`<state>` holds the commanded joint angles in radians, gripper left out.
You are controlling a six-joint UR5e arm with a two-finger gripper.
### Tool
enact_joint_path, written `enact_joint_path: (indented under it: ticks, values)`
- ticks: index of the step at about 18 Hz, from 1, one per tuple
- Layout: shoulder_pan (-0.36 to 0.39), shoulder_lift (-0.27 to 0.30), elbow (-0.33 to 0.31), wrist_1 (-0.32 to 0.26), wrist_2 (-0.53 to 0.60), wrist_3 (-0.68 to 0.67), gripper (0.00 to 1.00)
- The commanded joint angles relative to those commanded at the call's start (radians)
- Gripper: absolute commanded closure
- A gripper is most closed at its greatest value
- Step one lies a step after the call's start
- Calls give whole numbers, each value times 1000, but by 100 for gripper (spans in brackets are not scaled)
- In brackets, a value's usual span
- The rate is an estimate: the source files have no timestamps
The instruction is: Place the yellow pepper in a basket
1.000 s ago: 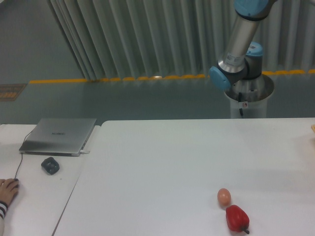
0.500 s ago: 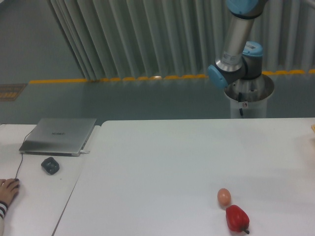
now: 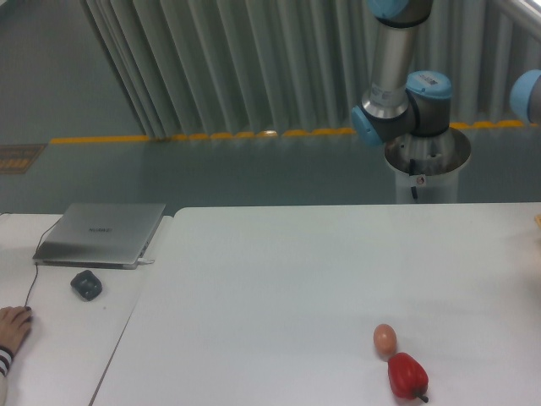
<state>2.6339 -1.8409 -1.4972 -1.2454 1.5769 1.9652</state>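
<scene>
The yellow pepper is out of view, and no basket shows except a thin tan sliver at the right edge that I cannot identify. The gripper is out of view; only the arm's lower links and base show behind the table, plus a blue joint at the right edge. A red pepper with a dark stem and a small tan egg lie on the white table near its front right.
A closed grey laptop and a dark mouse sit on a second table at the left. A person's hand rests at the left edge.
The arm's upright link has swung left and straightened. A blue joint has come into view at the right edge. The red pepper and egg have not moved.
</scene>
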Motion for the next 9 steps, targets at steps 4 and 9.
enact_joint_path:
  ticks: [4,9]
  values:
    - [-61,8,-3,-71,86,-98,0]
    - [-69,15,-20,-83,77,-158,0]
